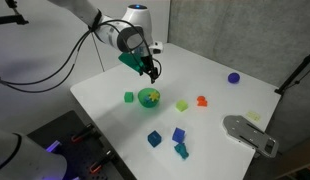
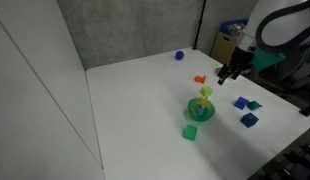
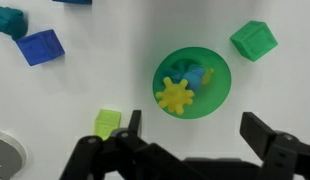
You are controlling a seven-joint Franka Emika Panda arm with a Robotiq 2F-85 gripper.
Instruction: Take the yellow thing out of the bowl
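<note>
The bright green bowl [image 3: 217, 75] sits on the white table and shows in both exterior views [image 1: 148, 98] [image 2: 200, 109]. In it lies the yellow thing [image 3: 175, 95], a small gear-shaped toy, next to a blue piece [image 3: 200, 75]. My gripper [image 3: 190, 130] hangs above the table with its fingers wide apart and empty, just below the bowl in the wrist view. In the exterior views it [image 1: 150, 70] [image 2: 227, 74] hovers well above the bowl.
A small green cube [image 3: 254, 40] [image 1: 129, 97] lies beside the bowl, and a lime block [image 3: 108, 122] [image 1: 181, 104] on its other side. Blue blocks [image 3: 40, 46] [image 1: 155, 138], an orange piece [image 1: 202, 100], a purple ball [image 1: 234, 77] and a grey device [image 1: 250, 134] lie around.
</note>
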